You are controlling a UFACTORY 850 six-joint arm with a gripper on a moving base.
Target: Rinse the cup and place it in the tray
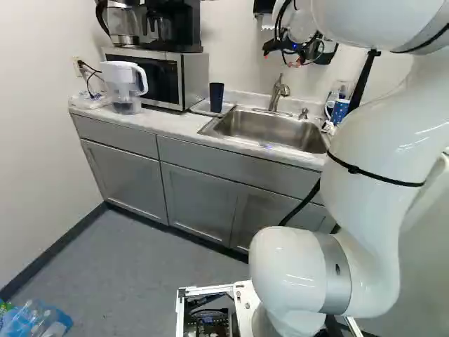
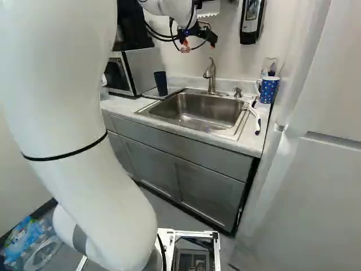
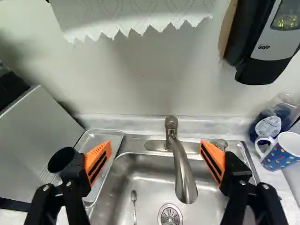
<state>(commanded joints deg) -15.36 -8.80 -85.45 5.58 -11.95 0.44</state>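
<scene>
High above the counter, my gripper hangs near the wall over the sink area. In the wrist view my gripper is wide open, its orange pads apart and nothing held; the faucet shows beyond, between them. A dark blue cup stands upright on the tray, beside the microwave. Seen from the wrist, the cup is partly hidden behind one finger, and the tray lies alongside the sink. No water is visible at the spout.
A spoon lies in the sink near the drain. Right of the sink are a dotted mug, a brush and a bottle. The microwave and a water pitcher stand left. A soap dispenser and paper towel hang above.
</scene>
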